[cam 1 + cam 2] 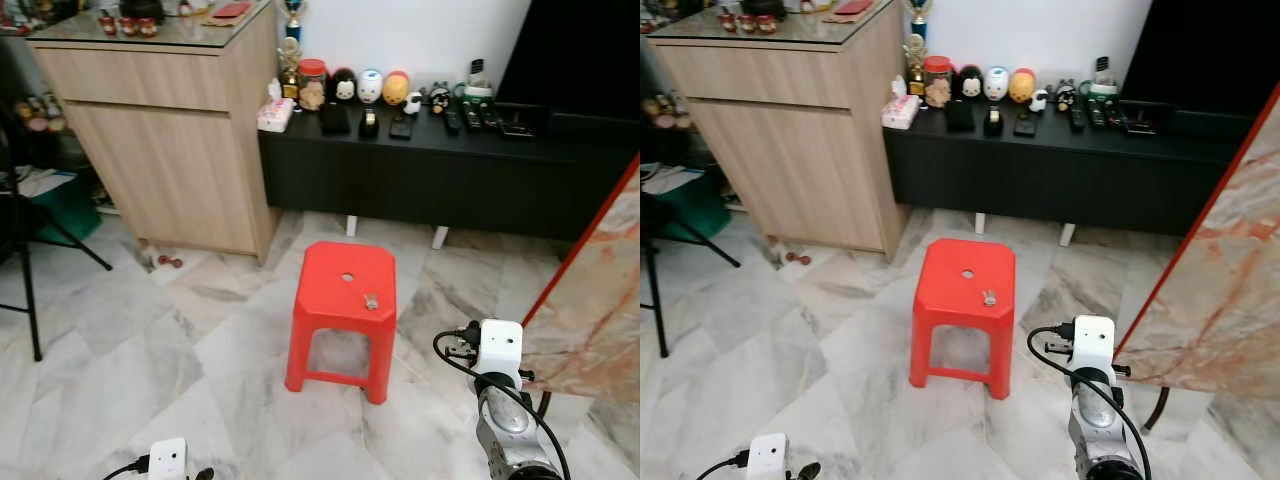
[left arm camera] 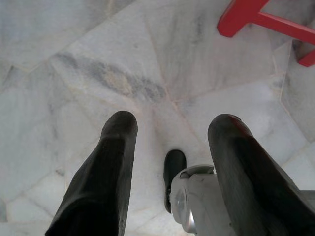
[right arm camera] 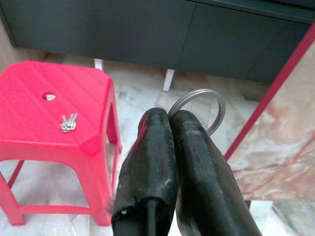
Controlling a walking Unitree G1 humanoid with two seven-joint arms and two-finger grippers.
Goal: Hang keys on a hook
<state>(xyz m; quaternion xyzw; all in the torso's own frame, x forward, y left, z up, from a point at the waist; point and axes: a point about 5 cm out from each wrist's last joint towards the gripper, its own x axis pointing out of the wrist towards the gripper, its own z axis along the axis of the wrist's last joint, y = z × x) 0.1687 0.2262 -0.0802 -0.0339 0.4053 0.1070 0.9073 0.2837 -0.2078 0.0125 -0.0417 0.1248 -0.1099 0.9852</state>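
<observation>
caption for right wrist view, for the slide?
Right tool shut on a metal ring, keys lying on the red stool beside it.

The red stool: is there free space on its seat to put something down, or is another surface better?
The red stool seat is mostly bare: only the keys lie near its front right edge, beside a small centre hole. The black low cabinet top is crowded with figurines and remotes. The wooden cabinet top holds small items at its back.

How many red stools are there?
1. The red stool stands on the marble floor in front of the black cabinet, with the keys lying on its seat. Others may be out of view.
</observation>
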